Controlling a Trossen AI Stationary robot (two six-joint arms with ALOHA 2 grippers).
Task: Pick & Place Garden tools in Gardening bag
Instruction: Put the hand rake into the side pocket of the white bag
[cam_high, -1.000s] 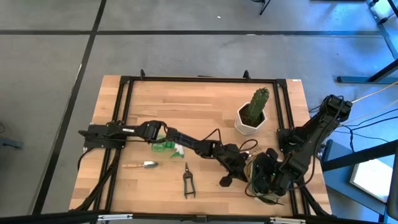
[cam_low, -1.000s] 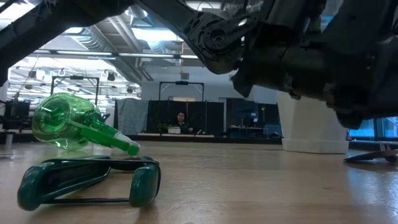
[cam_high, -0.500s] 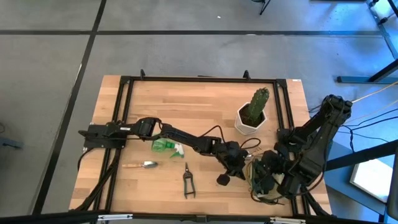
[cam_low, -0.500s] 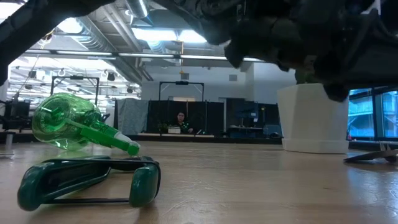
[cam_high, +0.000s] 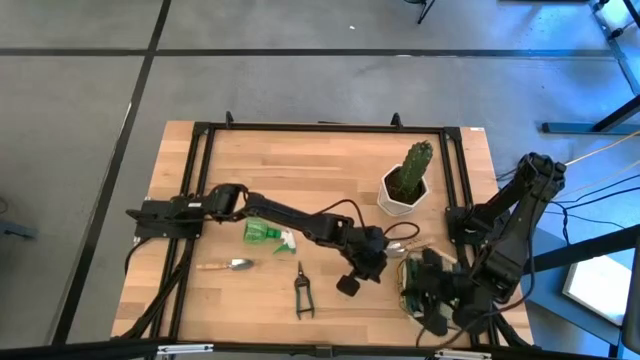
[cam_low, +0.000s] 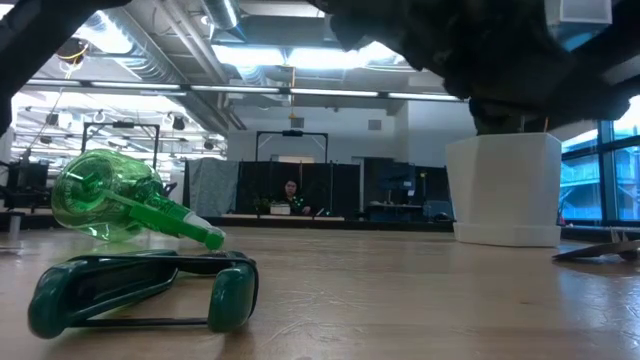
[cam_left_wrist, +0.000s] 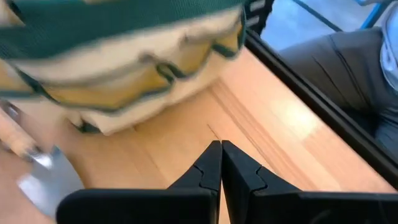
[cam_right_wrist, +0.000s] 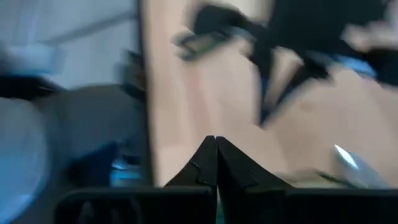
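Note:
The olive-khaki gardening bag (cam_high: 412, 283) stands on the table near its front right and fills the top of the left wrist view (cam_left_wrist: 124, 56). My left gripper (cam_high: 368, 270) is shut and empty just left of it, low over the wood (cam_left_wrist: 221, 163). My right gripper (cam_high: 428, 300) is shut over the bag's left side. A silver trowel (cam_high: 400, 244) lies beside the bag's far side. The green spray bottle (cam_high: 268, 235), a second trowel (cam_high: 230, 265) and pruning shears (cam_high: 302, 290) lie on the table at centre left.
The cactus in its white pot (cam_high: 403, 185) stands behind the bag at the back right. The black frame rails (cam_high: 465, 215) run along the table's edges. In the low view the spray bottle (cam_low: 110, 205) and the shears (cam_low: 140, 290) lie close to the camera.
My right gripper has moved toward the table's near edge, so more of the bag shows. My left gripper has drawn back a little toward the table's left. In the low view both arms have risen out of the middle of the picture.

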